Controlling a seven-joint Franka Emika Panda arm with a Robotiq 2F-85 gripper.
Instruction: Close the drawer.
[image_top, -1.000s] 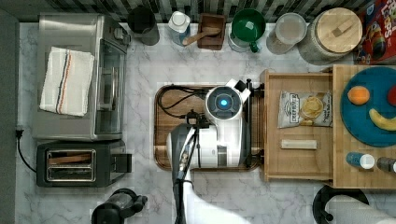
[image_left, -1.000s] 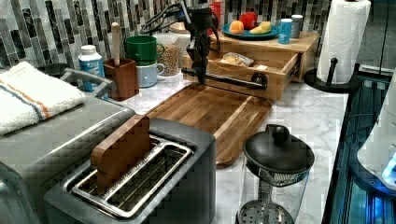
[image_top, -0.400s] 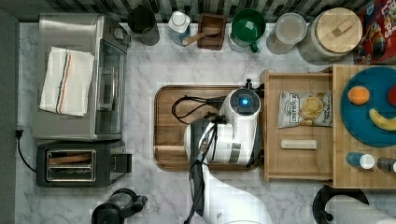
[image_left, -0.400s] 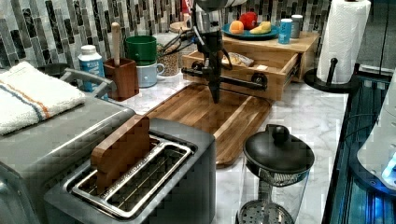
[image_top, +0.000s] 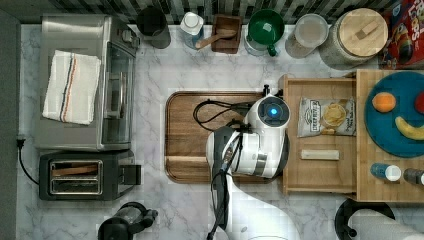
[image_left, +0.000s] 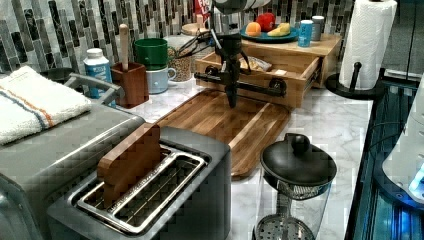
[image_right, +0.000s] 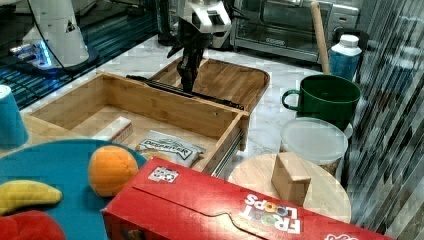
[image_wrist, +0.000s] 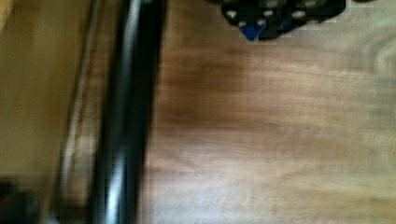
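The drawer (image_top: 320, 82) is a light-wood box standing pulled out over the counter, with a chips bag (image_top: 327, 117) and a small white bar (image_top: 320, 155) inside. Its black bar handle (image_left: 260, 89) (image_right: 220, 104) (image_wrist: 126, 116) runs across the front. My gripper (image_left: 231, 100) (image_right: 187, 82) (image_wrist: 275, 23) points straight down, shut and holding nothing. It hangs just in front of the handle, low over the brown board (image_top: 200, 135). In the top view the white wrist (image_top: 272, 112) covers the drawer's front edge.
A wooden slab with a blue plate (image_top: 395, 120) tops the drawer's cabinet. Green mug (image_top: 265, 27), jars and utensil block line the back wall. Toaster (image_top: 85, 175), toaster oven (image_top: 115, 85), French press (image_left: 295, 170) and paper-towel holder (image_left: 367, 45) stand around the board.
The arm has moved to the top view's right, toward the drawer front, and the gripper has come down in front of the handle over the board.
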